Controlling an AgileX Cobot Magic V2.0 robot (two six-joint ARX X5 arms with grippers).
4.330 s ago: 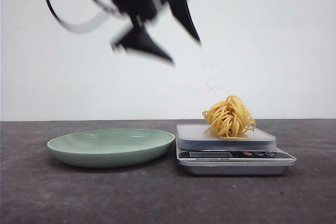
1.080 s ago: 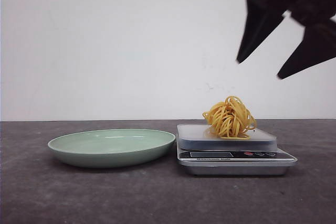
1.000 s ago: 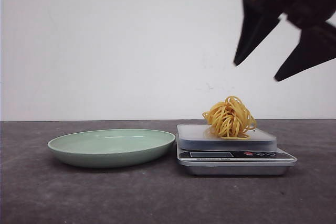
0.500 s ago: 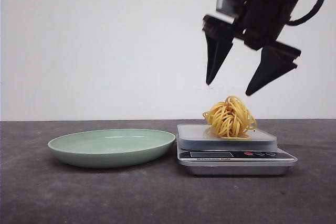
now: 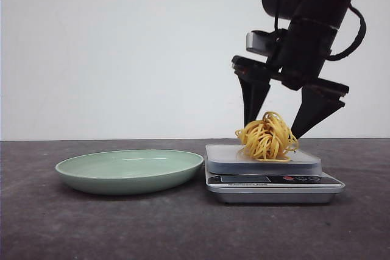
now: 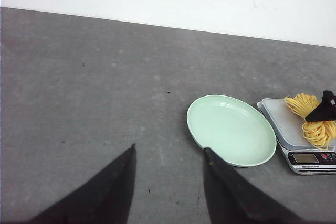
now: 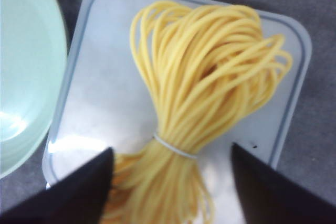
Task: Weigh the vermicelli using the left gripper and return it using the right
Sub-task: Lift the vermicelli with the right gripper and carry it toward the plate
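Note:
The vermicelli (image 5: 266, 137), a yellow noodle nest tied with a thin white band, lies on the kitchen scale (image 5: 272, 182). My right gripper (image 5: 271, 131) is open, its two black fingers straddling the nest just above the scale's platform, one on each side. The right wrist view shows the vermicelli (image 7: 205, 103) between the open fingertips (image 7: 89, 182), apart from them. My left gripper (image 6: 168, 150) is open and empty, over bare table to the left of the pale green plate (image 6: 231, 129). The left wrist view also shows the vermicelli (image 6: 315, 124) on the scale (image 6: 307, 153).
The pale green plate (image 5: 129, 170) sits on the dark grey table just left of the scale, nearly touching it. The scale's display and buttons (image 5: 268, 179) face the front. A white wall stands behind the table.
My right gripper has come down and leftward from the upper right, still open, until its fingers straddle the vermicelli. The left gripper left the front view earlier. The vermicelli has not moved.

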